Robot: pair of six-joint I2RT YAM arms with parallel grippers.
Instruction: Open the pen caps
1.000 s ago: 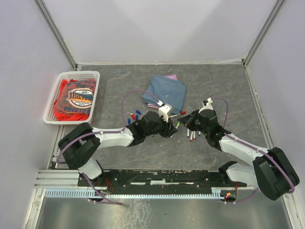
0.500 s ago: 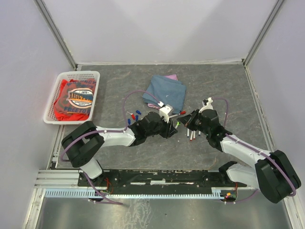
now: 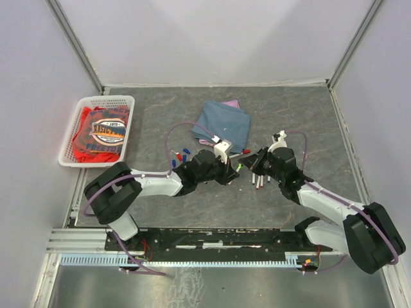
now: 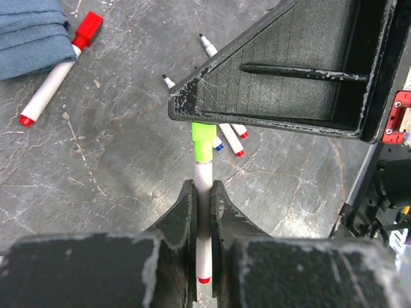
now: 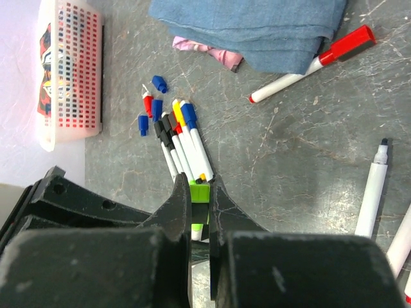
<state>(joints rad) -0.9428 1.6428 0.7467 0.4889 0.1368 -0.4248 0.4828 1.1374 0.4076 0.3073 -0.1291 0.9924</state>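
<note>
A white pen (image 4: 203, 179) with a lime green pen cap (image 4: 202, 142) hangs between the two arms over the middle of the table. My left gripper (image 4: 203, 191) is shut on its barrel. My right gripper (image 5: 199, 187) is shut on the green cap (image 5: 198, 191), and the cap is still on the pen. In the top view the two grippers (image 3: 232, 169) (image 3: 248, 165) meet tip to tip at the green cap (image 3: 239, 167). Several capped pens (image 5: 183, 138) lie in a bunch below, with loose blue and red caps (image 5: 151, 106) beside them.
A folded blue cloth (image 3: 223, 123) lies behind the grippers, with a red-capped pen (image 5: 314, 64) at its edge. Uncapped pens (image 5: 372, 186) lie to the right. A white basket (image 3: 125, 102) holding a red shirt stands at the far left.
My left gripper has closed onto the pen barrel. Both arms have stayed almost where they were.
</note>
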